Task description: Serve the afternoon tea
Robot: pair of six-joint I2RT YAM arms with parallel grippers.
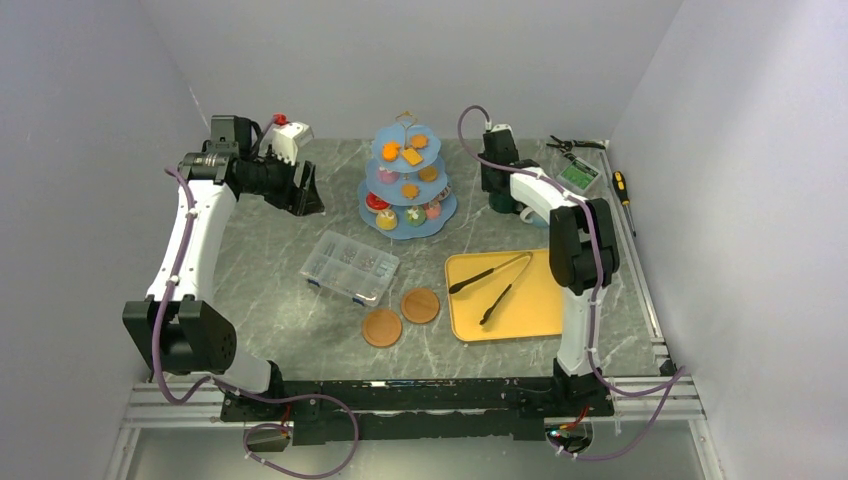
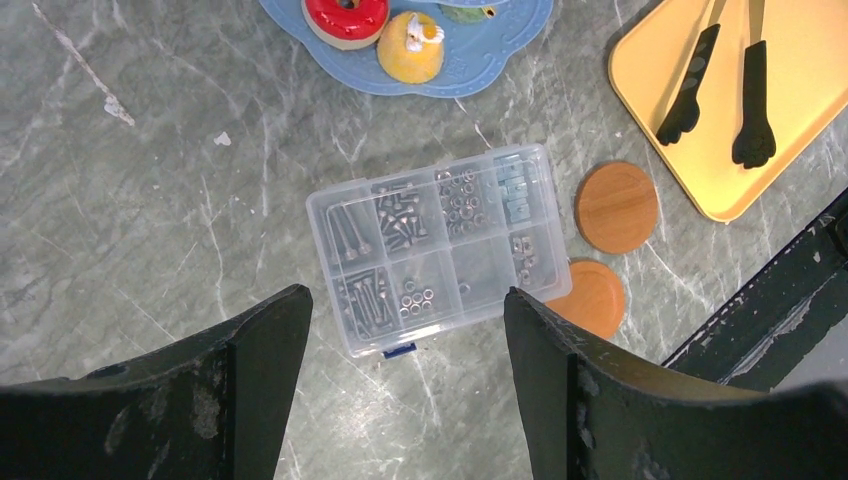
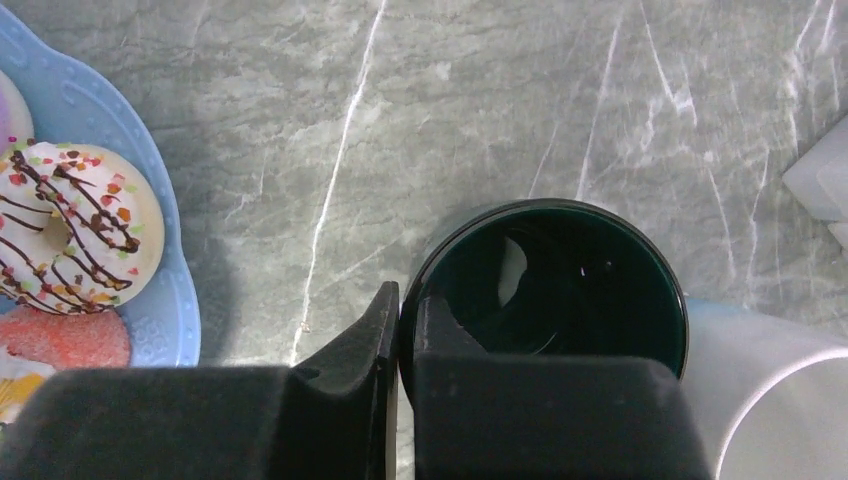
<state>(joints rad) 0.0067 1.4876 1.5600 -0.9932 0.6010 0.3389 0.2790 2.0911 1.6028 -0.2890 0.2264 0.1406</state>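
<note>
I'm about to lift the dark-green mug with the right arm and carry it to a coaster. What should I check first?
1. Grip: the right tool is shut on the rim of the dark-green mug, one finger inside, one outside: ok.
2. Mug upright on the grey marbled table: ok.
3. Gap to the light-blue three-tier stand, with bare table between: ok.
4. Gap to the white mug, blurred at the picture's corner: cannot tell.
5. Two round wooden coasters with nothing on them: ok.
6. Left tool open and across the table from the mugs: ok.
</note>
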